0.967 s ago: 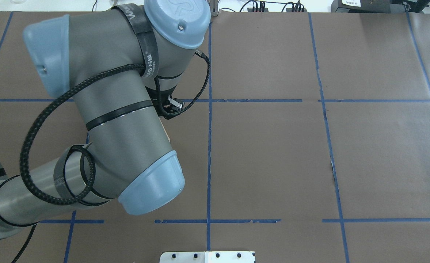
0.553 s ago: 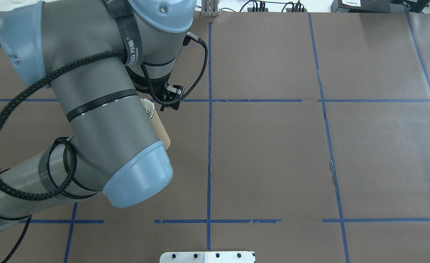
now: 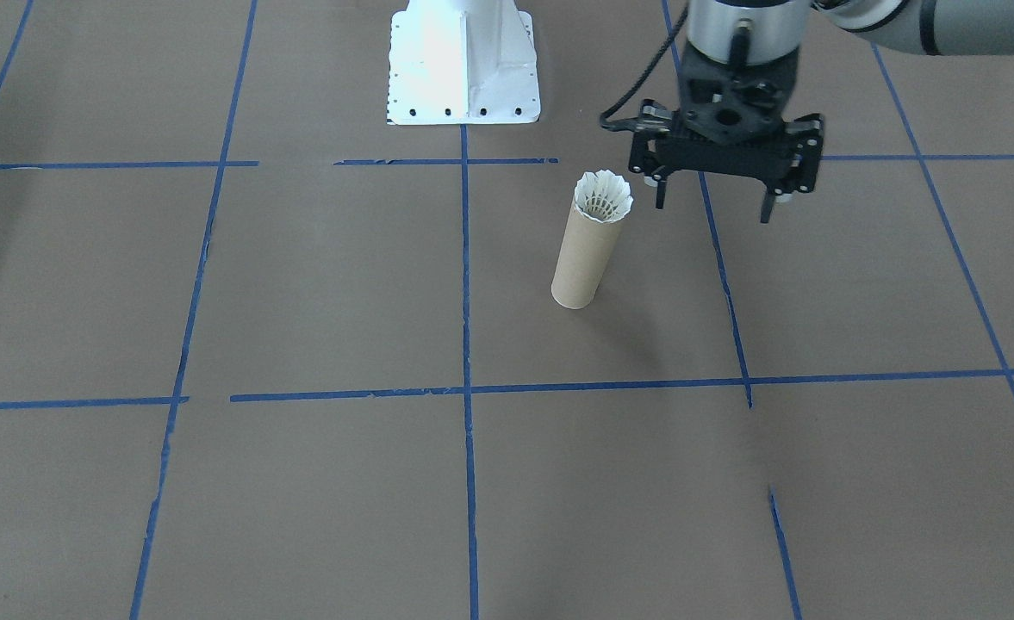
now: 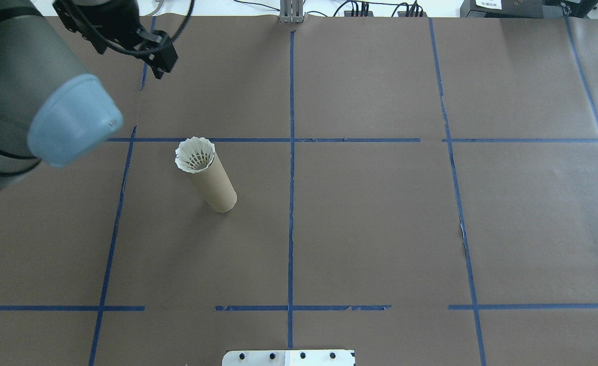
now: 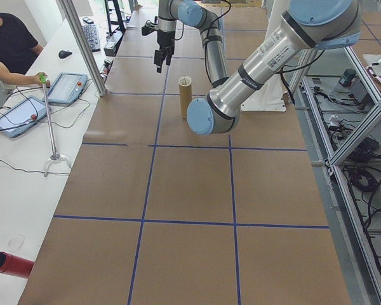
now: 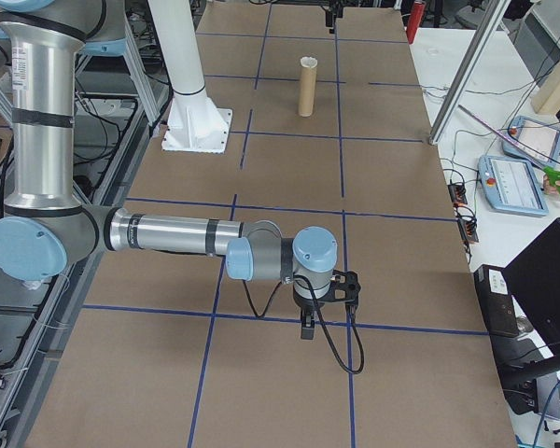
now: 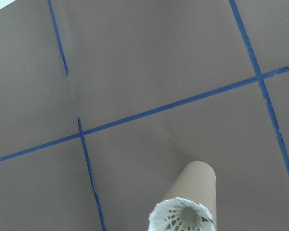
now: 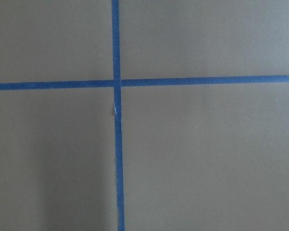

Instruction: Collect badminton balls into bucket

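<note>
Two grippers belong to this robot. The left gripper [image 3: 712,196] hangs above the surface with its jaws spread apart and nothing between them, just beside the tube's top and a little off to the side, on the far side of it from the robot's base. The tube [image 3: 582,261] is a narrow brown cardboard cylinder standing upright on the brown paper-covered surface [image 3: 300,284], which is marked into large squares by blue tape lines. The shuttlecock [image 3: 604,196] sits in the tube's open mouth, cork end down, its white feather skirt flaring out over the rim, so it appears lodged at the top, not dropped fully inside. The right gripper [image 6: 308,326] shows only in a side view, low over a tape crossing well apart from the tube; whether it is open or closed cannot be told. A white metal pedestal [image 3: 462,65] stands near the robot's base, apart from the tube. The task looks essentially done for this one shuttlecock. The likely risks: the tall, slim tube could tip if an arm link or cable brushes it as the left arm moves, and the shuttlecock, resting high on the rim, could be knocked out by the same contact. Open room is generous; the squares around the tube hold nothing, and the surface's edges lie far from it, so the left arm can leave upward or sideways freely. A person sits at a side desk beyond the surface's far edge.
</note>
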Controlling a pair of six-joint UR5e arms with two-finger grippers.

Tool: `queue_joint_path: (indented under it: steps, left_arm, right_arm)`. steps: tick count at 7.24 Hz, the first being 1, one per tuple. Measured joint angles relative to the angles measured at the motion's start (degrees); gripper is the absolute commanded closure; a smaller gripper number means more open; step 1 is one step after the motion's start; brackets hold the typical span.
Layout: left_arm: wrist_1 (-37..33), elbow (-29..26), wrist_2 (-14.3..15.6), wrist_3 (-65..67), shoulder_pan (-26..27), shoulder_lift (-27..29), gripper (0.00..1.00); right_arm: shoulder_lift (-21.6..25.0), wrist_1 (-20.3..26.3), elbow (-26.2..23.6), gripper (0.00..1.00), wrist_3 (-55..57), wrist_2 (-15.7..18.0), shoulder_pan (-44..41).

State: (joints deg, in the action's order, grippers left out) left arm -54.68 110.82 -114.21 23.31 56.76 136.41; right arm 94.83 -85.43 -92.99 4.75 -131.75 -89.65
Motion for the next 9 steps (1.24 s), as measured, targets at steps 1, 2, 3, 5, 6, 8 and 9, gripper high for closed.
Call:
queue_joint_path:
  steps: [1,2,3,5,6,8,9]
  left_arm:
    - [-6.4,-0.5,-4.8,-4.7,5.4,-5.6,0.0]
    - [-13.4,-1.3,-9.1,-8.7,9.2,-11.6,0.0]
    - [-18.1,-2.1,-11.5,-10.8,10.8,-15.9,0.0]
    - [-22.2,-5.0,-13.1,-12.0,11.4,-19.0,0.0]
    - [-23.0,-6.3,-14.0,-12.1,11.8,-20.3,0.0]
    - [-23.9,-7.7,-15.2,-17.6,15.8,-25.4,0.0]
    - [-24.3,-8.3,-15.4,-21.8,18.5,-29.1,0.0]
  right_arm:
    - [0.0,0.0,0.0,0.0,0.0,0.0,0.0]
    - [0.0,0.0,0.0,0.0,0.0,0.0,0.0]
    - [0.0,0.0,0.0,0.0,0.0,0.0,0.0]
    - [0.0,0.0,0.0,0.0,0.0,0.0,0.0]
    - [0.0,0.0,0.0,0.0,0.0,0.0,0.0]
    - [0.0,0.0,0.0,0.0,0.0,0.0,0.0]
    - [0.0,0.0,0.0,0.0,0.0,0.0,0.0]
